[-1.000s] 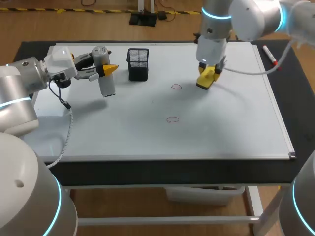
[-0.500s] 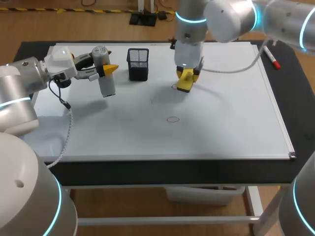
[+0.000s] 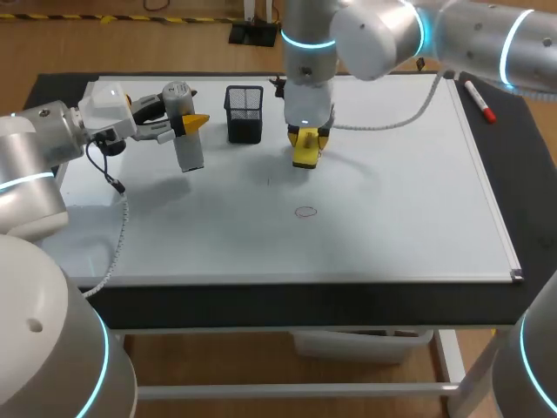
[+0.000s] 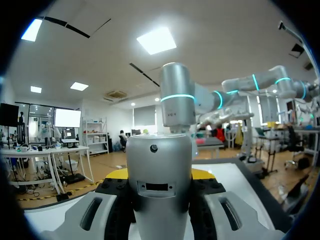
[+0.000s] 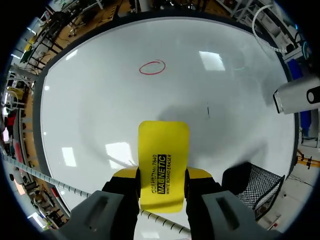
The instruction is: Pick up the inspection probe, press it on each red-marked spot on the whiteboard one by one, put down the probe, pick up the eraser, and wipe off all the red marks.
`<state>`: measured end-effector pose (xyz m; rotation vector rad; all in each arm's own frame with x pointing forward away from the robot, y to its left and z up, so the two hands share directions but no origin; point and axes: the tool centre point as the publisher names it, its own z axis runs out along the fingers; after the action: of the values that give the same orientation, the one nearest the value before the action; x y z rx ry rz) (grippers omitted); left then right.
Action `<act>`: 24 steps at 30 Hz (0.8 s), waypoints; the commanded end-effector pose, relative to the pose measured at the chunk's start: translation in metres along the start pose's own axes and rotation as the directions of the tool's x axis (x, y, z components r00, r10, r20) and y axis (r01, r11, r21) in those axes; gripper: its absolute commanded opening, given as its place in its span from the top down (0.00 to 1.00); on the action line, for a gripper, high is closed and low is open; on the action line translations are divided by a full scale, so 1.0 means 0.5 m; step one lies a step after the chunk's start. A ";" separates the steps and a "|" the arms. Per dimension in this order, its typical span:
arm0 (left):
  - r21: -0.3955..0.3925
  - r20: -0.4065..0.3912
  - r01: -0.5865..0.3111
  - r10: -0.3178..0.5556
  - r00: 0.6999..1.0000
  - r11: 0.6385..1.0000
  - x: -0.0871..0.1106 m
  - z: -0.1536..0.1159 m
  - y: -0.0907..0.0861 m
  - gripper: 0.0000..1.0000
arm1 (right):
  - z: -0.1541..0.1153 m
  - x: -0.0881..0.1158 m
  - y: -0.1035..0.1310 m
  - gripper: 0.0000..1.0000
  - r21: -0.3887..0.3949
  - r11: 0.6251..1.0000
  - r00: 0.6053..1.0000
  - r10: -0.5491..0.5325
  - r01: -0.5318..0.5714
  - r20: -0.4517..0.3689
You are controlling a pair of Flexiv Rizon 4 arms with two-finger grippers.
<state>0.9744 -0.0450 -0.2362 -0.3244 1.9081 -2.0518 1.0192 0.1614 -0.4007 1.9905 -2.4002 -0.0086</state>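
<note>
1. The right hand [image 5: 163,174] is closed on a yellow eraser [image 5: 163,140], one finger on each long side, low over the whiteboard [image 3: 392,200] beside a black mesh basket [image 3: 244,113].
2. The left hand [image 3: 174,124] grips the silver probe [image 3: 187,148] over the board's left end, well apart from the eraser.
3. Progress, as a judgement: wiping is under way. Only one red ring [image 3: 305,211] shows on the board, nearer the front edge of the worktop [image 3: 522,174], and it has yet to be wiped. The probe has not been put down.
4. The eraser's long axis runs straight out along the fingers, with its free end angled down at the board and aimed roughly toward the ring.
5. The probe stands almost upright, with its lower end toward the board.
</note>
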 end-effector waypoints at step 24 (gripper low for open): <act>0.001 0.002 -0.001 0.001 1.000 1.000 0.001 0.000 -0.002 1.00 | 0.041 -0.033 0.000 1.00 -0.011 0.998 0.997 -0.066 0.065 -0.033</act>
<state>0.9743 -0.0450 -0.2361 -0.3247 1.9081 -2.0516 1.0205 0.1764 -0.4194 2.0460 -2.3129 0.0059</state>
